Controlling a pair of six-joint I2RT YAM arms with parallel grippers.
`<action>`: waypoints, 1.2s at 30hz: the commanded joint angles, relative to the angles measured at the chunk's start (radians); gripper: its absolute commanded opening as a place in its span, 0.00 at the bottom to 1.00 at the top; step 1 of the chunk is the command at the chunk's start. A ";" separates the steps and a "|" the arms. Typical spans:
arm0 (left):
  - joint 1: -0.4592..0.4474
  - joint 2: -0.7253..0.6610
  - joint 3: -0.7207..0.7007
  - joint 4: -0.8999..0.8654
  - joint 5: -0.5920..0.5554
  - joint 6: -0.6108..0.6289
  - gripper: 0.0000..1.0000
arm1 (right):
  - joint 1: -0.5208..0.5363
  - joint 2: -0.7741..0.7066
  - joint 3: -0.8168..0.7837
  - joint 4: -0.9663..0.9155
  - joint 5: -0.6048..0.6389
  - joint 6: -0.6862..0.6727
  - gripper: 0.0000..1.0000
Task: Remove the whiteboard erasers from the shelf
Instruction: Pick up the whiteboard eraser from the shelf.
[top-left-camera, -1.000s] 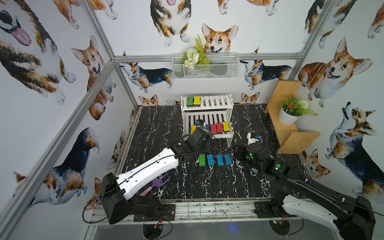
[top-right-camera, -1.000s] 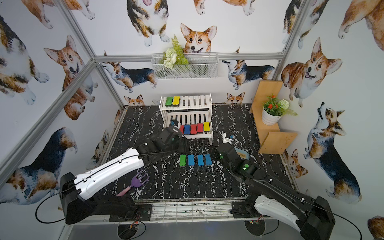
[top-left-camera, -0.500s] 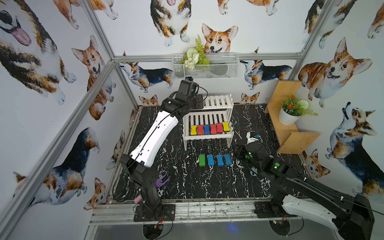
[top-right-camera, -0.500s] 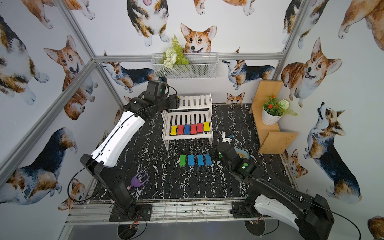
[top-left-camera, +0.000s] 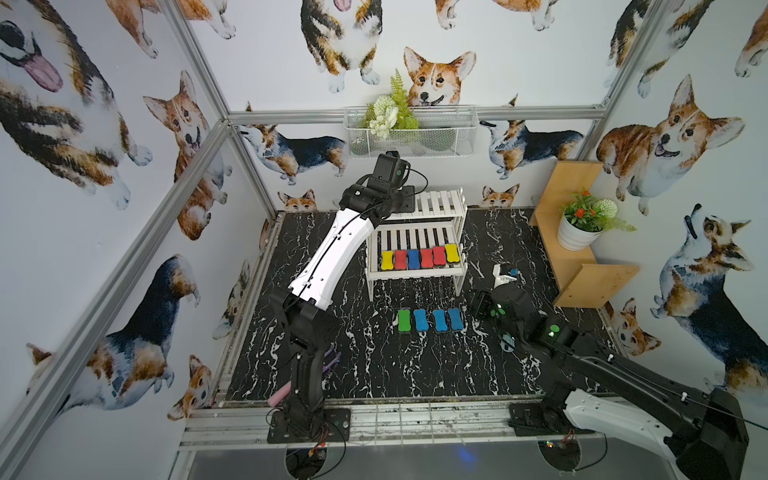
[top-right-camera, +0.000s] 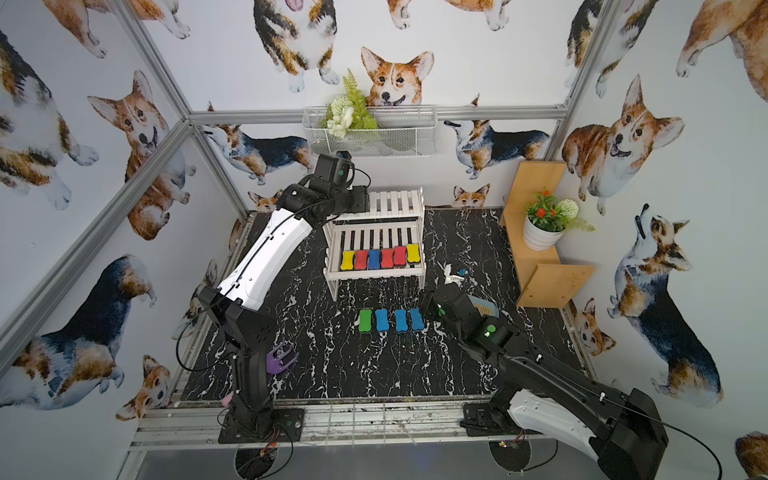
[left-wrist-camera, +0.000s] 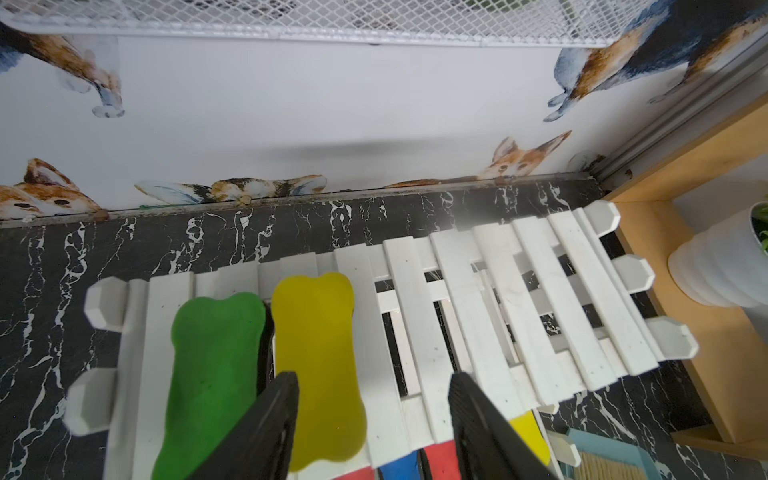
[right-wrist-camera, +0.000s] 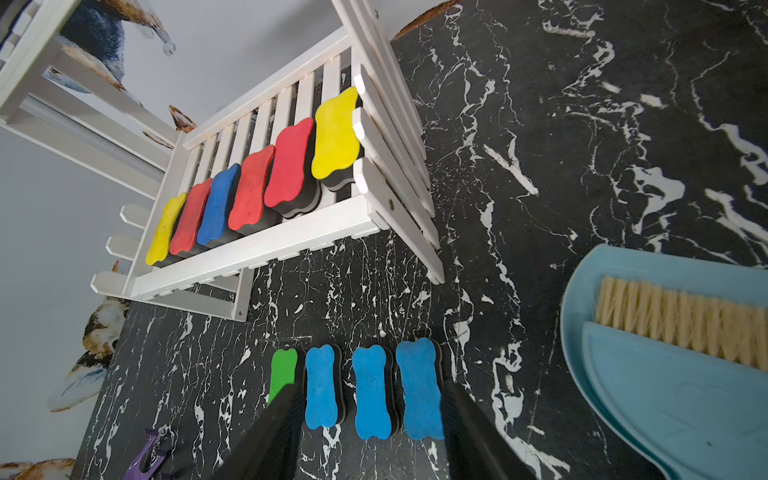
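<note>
Having swung up from the table (top-left-camera: 374, 365), my left pincer (left-wrist-camera: 372, 382) hangs open and empty above the yellow eraser (left-wrist-camera: 318, 365) and green eraser (left-wrist-camera: 212, 374) on the shelf's (left-wrist-camera: 540, 291) top tier; six erasers (top-left-camera: 427, 257) remain below, four erasers (top-left-camera: 420, 320) lie removed.

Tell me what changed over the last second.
The left arm swung up from the shelf's lower tier to its upper tier; the left gripper now hangs open over the yellow eraser, holding nothing. The right gripper, the four erasers on the table and the six erasers on the lower tier stayed put.
</note>
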 joint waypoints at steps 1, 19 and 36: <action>0.002 0.017 0.010 0.009 -0.015 0.011 0.63 | -0.001 -0.004 0.001 -0.008 0.010 -0.006 0.59; -0.067 -0.016 -0.060 0.000 -0.052 0.018 0.60 | -0.001 -0.014 -0.010 0.002 0.011 -0.002 0.59; -0.068 0.024 0.011 -0.038 -0.159 0.040 0.65 | -0.003 -0.020 -0.019 0.002 0.010 0.002 0.59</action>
